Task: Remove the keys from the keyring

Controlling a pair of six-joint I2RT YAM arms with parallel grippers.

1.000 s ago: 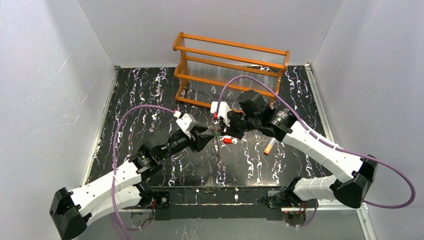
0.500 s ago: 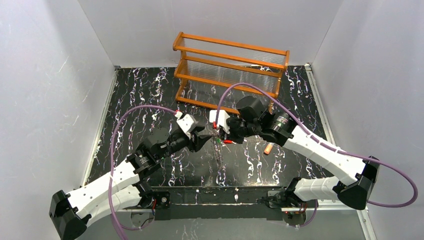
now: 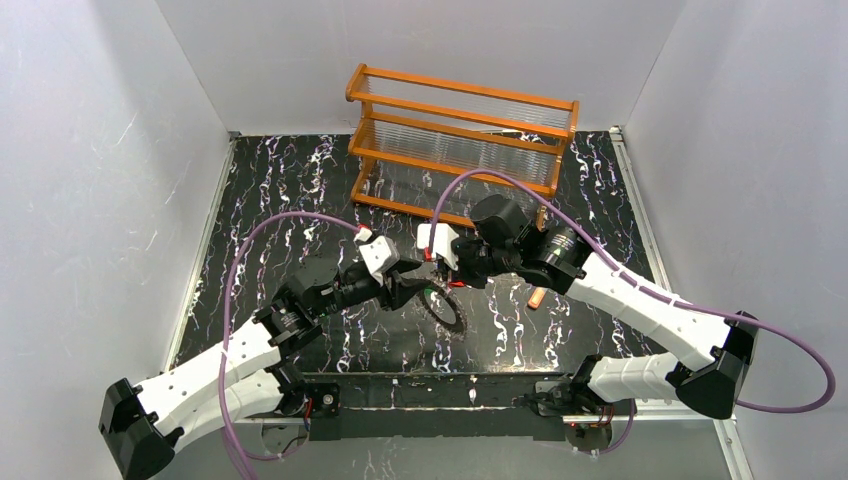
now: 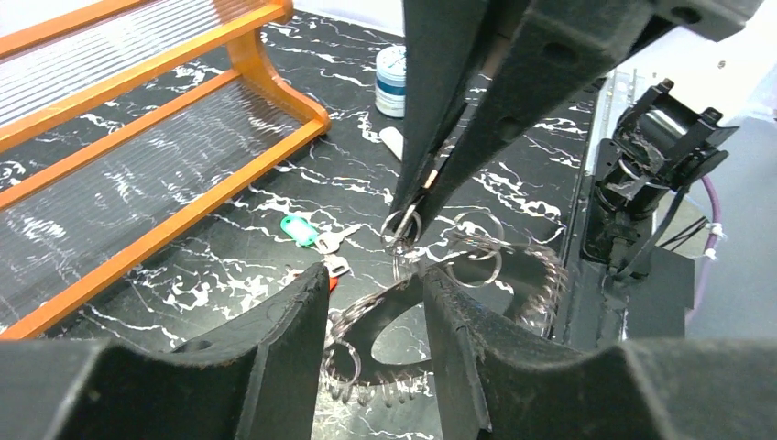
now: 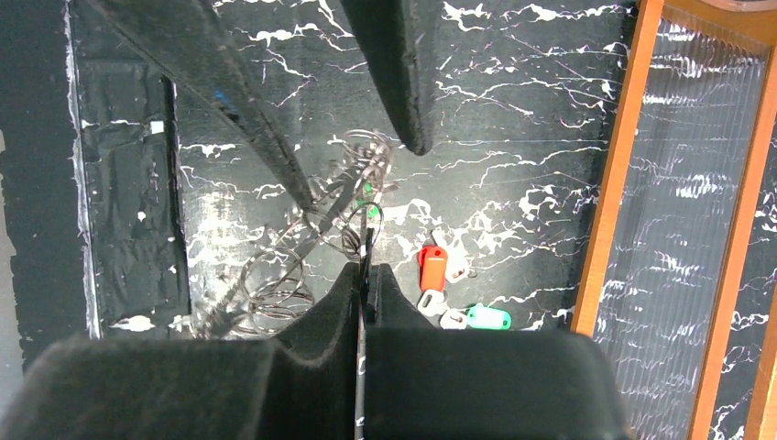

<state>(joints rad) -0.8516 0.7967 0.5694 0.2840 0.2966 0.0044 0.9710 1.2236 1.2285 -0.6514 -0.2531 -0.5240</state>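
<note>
Left wrist view has the left gripper [image 4: 374,275] with its fingers partway apart. The toothed keyring [image 4: 527,275] hangs from the right gripper, tilted above the counter [image 4: 229,183] rather than lying flat. I judge this keeps the loops hanging from its rim reachable from above.

The right gripper [image 4: 414,197] comes down opposite it, fingers pressed together on a thin split ring [image 4: 403,226] at the keyring's rim. That pinch looks meant to pull or twist the loop free while the other gripper is open beside the plate. More wire loops [image 4: 476,249] hang on the rim beside it.

Two of the keys lie loose on the counter, apart from both grippers: a green key [image 4: 298,228] and a red key [image 5: 432,266], between the keyring and the orange rack [image 3: 460,130]. A green speck [image 5: 366,189] sits just above the right gripper's tips. It is too small to tell whether that is another key on the split ring. Only the right gripper holds the keyring; the left is open beside it.
</note>
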